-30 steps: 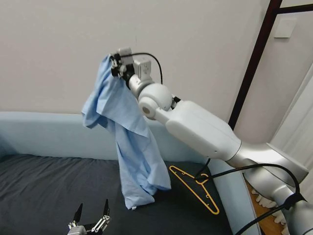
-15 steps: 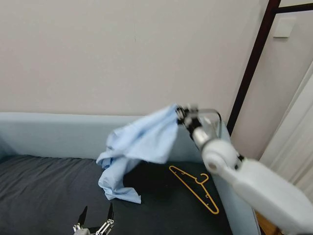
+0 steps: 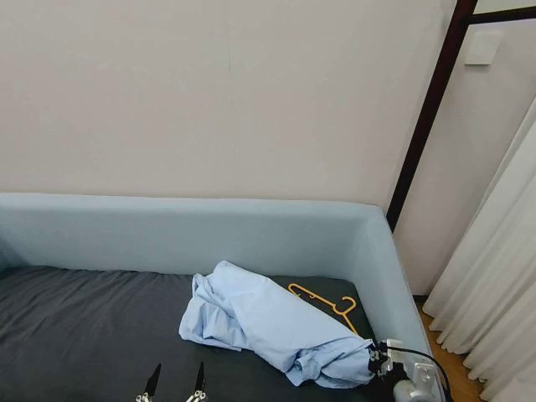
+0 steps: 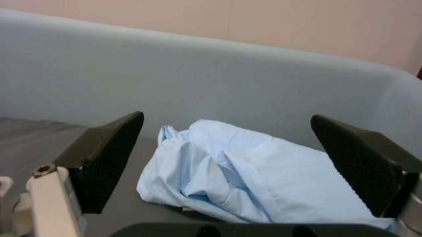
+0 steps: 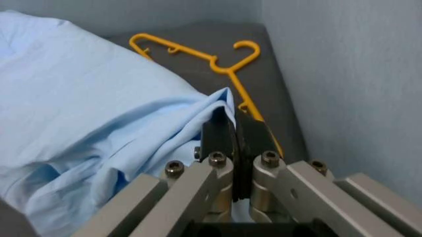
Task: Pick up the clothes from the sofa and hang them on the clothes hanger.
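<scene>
Shirt (image 3: 268, 322): thin pale-blue cloth, crumpled in soft folds on dark sofa seat (image 3: 75, 327), overlapping thin yellow hanger (image 5: 215, 62) at its 1 o'clock | right gripper (image 3: 374, 362) at shirt's 4 o'clock, pinched tight on a fold | left gripper (image 3: 177, 383) at 7 o'clock, spread wide, empty | a second ago shirt dangled aloft.

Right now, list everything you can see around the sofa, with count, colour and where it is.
shirt: one, light blue, crumpled on the sofa seat, over part of the hanger
hanger: one, yellow, on the seat by the sofa's right end
sofa: one, light blue frame, dark grey seat
curtain: one, white, right of the sofa
left gripper: one, fingers open, low over the seat
right gripper: one, fingers shut on the shirt's edge
</scene>
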